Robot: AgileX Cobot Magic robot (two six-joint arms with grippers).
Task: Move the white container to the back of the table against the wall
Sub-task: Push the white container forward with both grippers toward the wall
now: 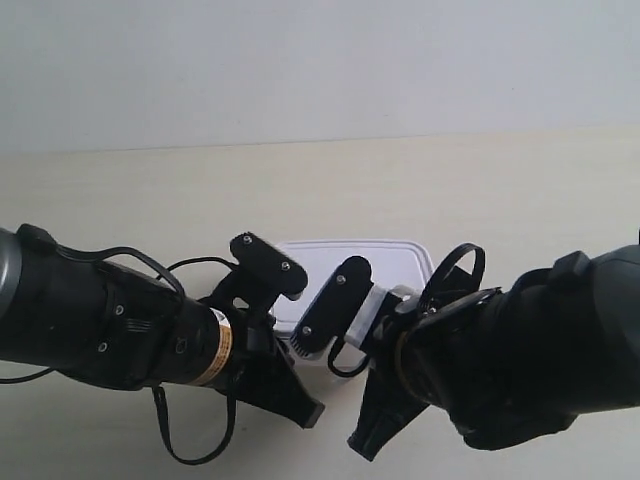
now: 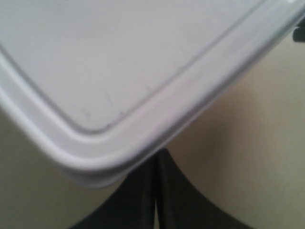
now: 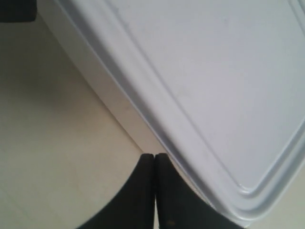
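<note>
The white container sits near the middle of the bench, well short of the back edge where the wall rises, so I judge that nearly all of the move is left to do. The left tool has its fingers pressed together, tips at a corner of the container below the lid rim. The right tool, also pressed together, seems to touch the container's side. Neither pinches anything.
</note>
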